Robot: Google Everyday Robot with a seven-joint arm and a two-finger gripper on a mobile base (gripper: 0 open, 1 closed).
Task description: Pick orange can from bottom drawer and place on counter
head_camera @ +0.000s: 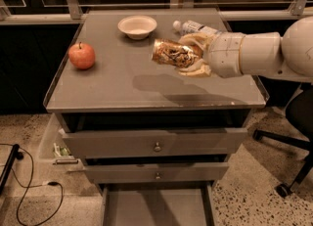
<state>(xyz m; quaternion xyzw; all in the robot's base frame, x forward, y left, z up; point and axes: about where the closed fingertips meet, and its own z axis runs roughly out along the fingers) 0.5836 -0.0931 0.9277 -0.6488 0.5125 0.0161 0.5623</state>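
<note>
Camera view: the cream two-finger gripper [190,57] is clenched around the shiny golden-orange drink can [170,53], holding it sideways above the glossy grey square counter [122,80]. A red apple [81,55], a white bowl [137,26] and a white-labelled plastic bottle [192,26] rest there. Below, the flat grey bottom drawer [156,206] stands open over the speckled floor [244,191].

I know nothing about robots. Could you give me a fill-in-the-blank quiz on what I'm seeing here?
1. The gripper, shut on the orange can, holds it lying on its ____ above the counter.
2. The red fruit on the counter's left part is an ____.
3. The drawer pulled farthest out is the ____ one.

Missing words: side; apple; bottom.
</note>
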